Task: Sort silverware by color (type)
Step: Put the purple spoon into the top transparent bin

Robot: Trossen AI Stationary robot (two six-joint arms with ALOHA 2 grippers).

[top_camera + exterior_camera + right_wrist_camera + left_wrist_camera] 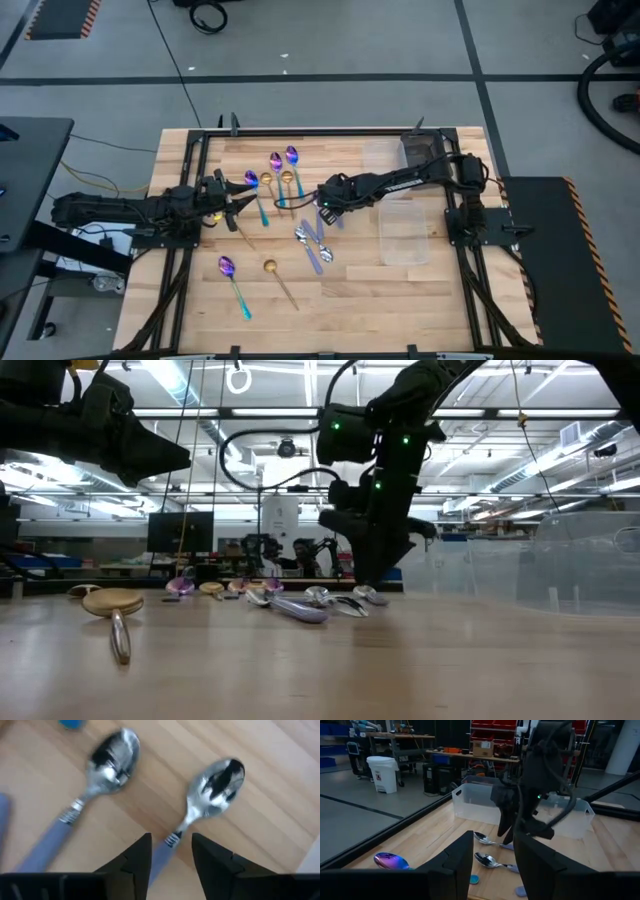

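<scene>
Spoon handle [162,854] disappears between right claw [171,851].

— What is seen beyond the wooden table [430,290]?
— A grey floor [330,40] crossed by dark lines is seen from above. A white bin [382,772] and red shelving [492,730] are shown farther back.
— And the light?
— Long ceiling strip lights [250,412] are seen.

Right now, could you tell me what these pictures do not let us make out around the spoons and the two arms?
- High view: the right pincer covers the handle end of one silver spoon.
- Left wrist view: the left pincer's own fingers hide part of the purple spoon.
- Right wrist view: motion blur smears one silver spoon; both lavender handles are cut off by the bottom edge.
- Low view: the far spoons overlap, uncountable.
</scene>
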